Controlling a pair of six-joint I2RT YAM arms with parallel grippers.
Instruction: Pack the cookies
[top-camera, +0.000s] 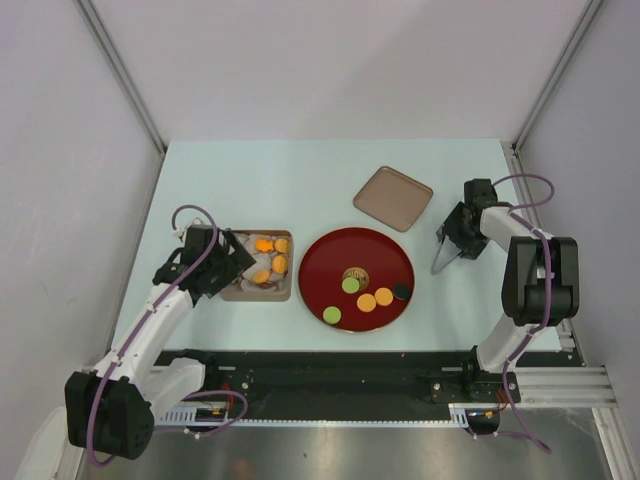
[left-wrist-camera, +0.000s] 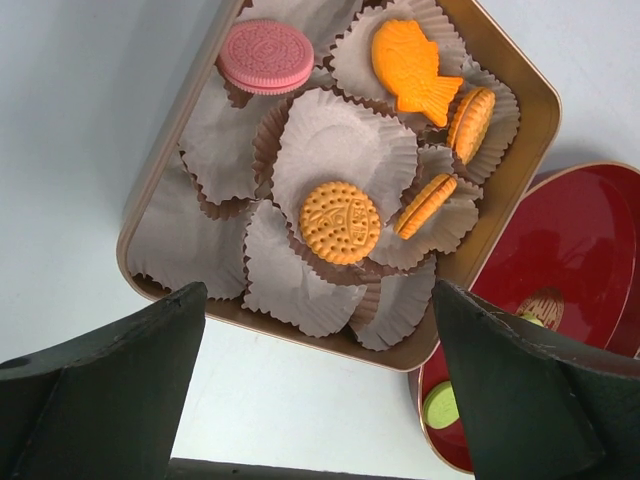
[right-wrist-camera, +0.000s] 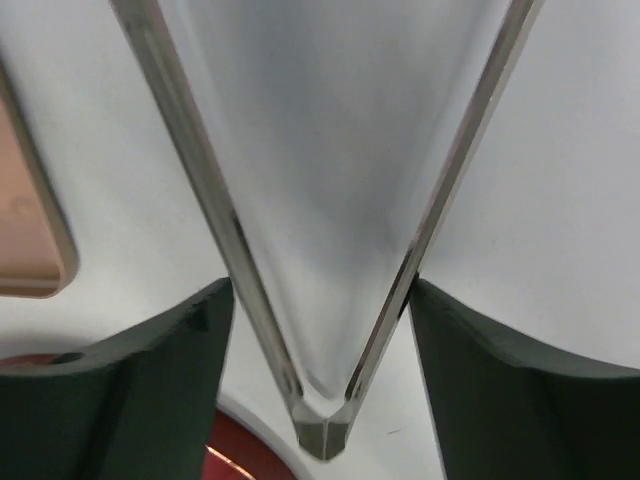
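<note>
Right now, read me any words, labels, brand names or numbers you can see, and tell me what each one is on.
No readable text anywhere.
Pink cookie: embossed pattern, too fine to read.
Round orange cookie: embossed marks, not legible as letters.
Tongs, red plate: no lettering seen.

Five cookies are counted on the red plate (top-camera: 320, 255): two green cookies (top-camera: 350, 285), two orange cookies (top-camera: 366, 302) and one black cookie (top-camera: 401, 291). Five more are counted in the one tin (left-wrist-camera: 508, 195): three round orange cookies (left-wrist-camera: 340, 222), one fish-shaped orange cookie (left-wrist-camera: 412, 65) and one pink cookie (left-wrist-camera: 266, 56). One lid (top-camera: 392, 197) and one pair of tongs (right-wrist-camera: 322, 435) are seen. The overlapping paper cups (left-wrist-camera: 345, 150) cannot be numbered.
</note>
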